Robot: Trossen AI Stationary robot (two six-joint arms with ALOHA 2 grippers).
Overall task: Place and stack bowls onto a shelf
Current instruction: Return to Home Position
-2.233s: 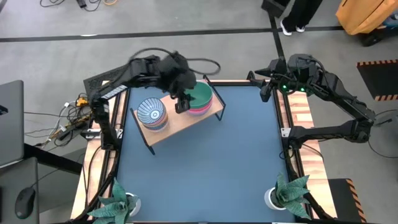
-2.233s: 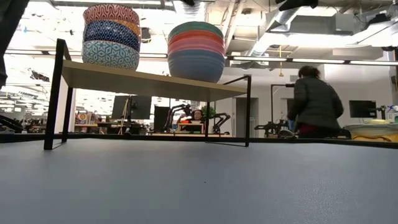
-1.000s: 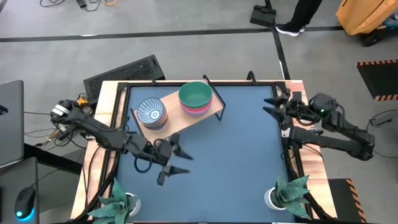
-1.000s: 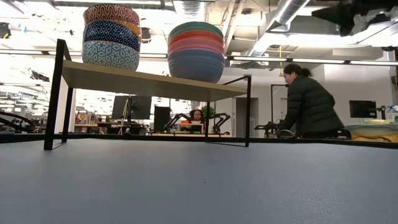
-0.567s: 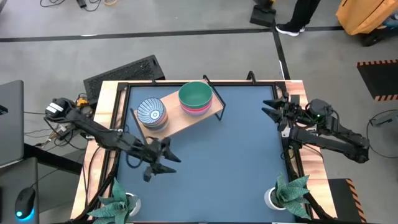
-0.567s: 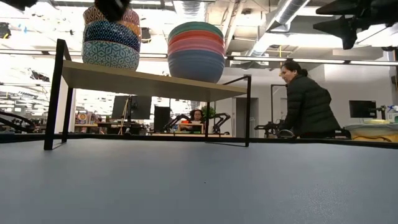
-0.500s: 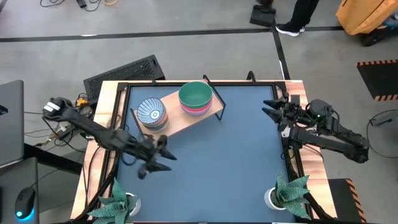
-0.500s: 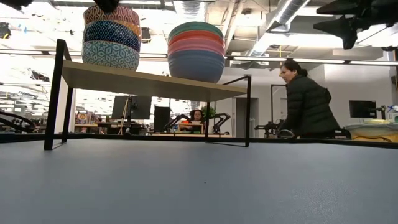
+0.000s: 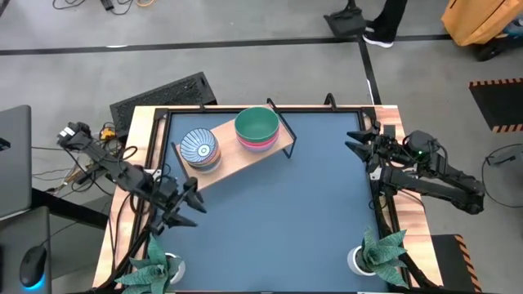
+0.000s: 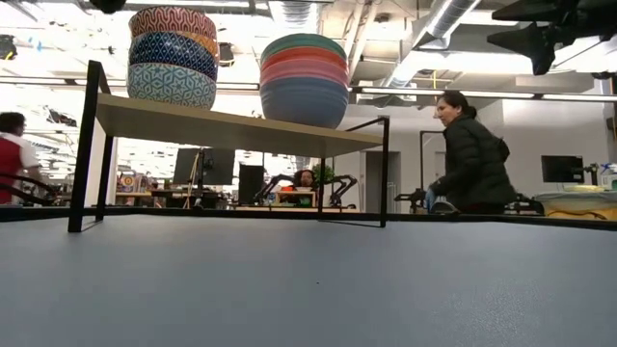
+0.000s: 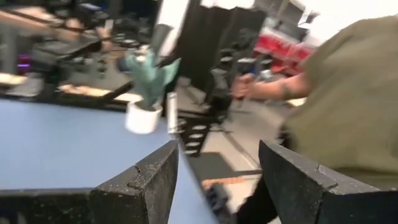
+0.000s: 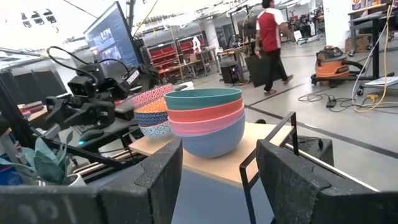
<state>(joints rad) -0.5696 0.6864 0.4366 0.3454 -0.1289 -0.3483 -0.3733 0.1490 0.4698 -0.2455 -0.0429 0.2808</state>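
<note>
Your dark blue tabletop (image 9: pixel 278 212) carries the wooden shelf (image 9: pixel 237 166) toward its far side, and the bowls stand on it in two stacks, near each other but apart. The patterned stack (image 10: pixel 173 56) has four bowls; the plain stack (image 10: pixel 304 79) has four, with the green bowl (image 9: pixel 257 125) on top. The left pincer (image 9: pixel 183 209) hovers near the tabletop's left edge, fingers partly open and empty. The right pincer (image 9: pixel 355 142) sits at the right edge, likewise partly open and empty. The blurred left wrist view shows what seems to be a potted plant (image 11: pixel 146 93).
</note>
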